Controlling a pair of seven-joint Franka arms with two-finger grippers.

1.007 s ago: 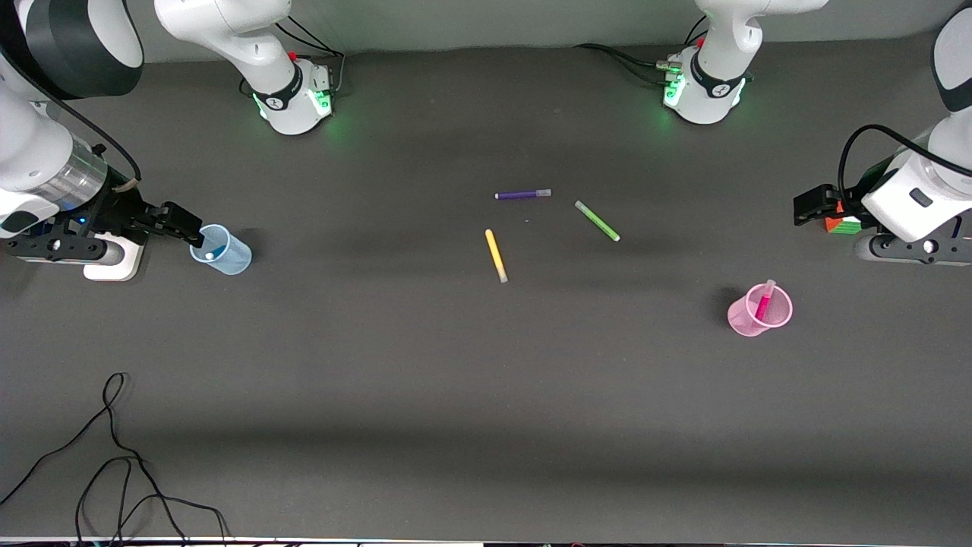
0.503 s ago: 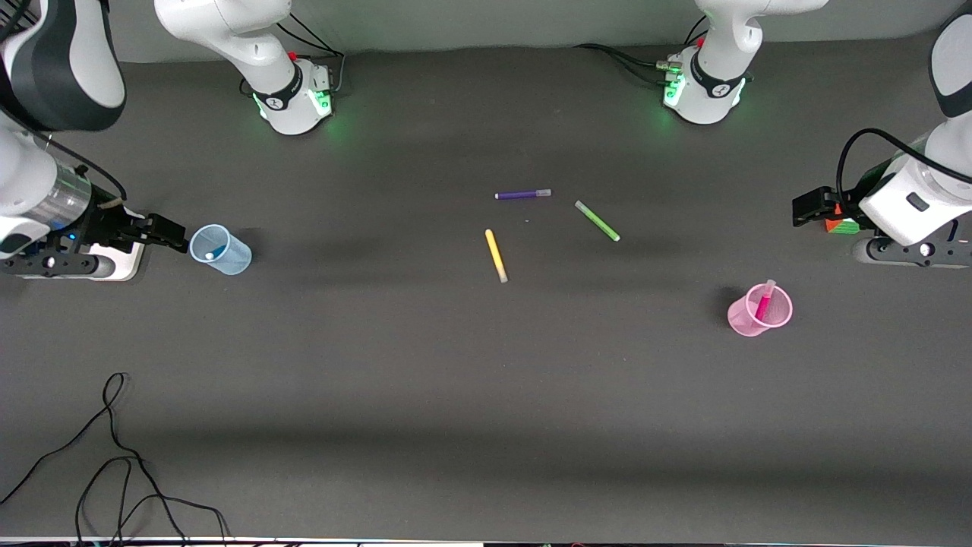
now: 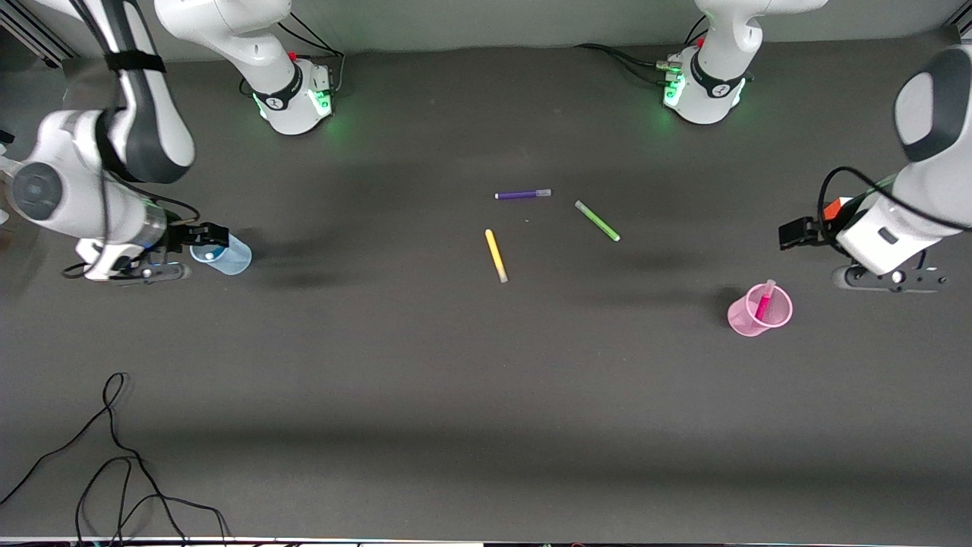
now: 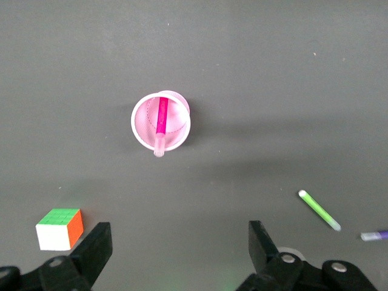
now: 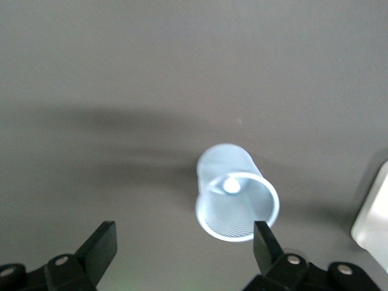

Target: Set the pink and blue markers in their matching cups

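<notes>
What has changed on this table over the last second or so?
Both arms have come down, empty and open. The right gripper has lowered toward the blue cup. The left gripper has swung toward the pink cup. The cups, the pink marker in its cup, the blue marker in its cup, and the purple, green and yellow markers stayed put.

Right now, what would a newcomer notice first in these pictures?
The pink cup with the pink marker standing in it, toward the left arm's end of the table. Next, the blue cup at the right arm's end, under the open right end effector. Three loose markers lie mid-table.
</notes>
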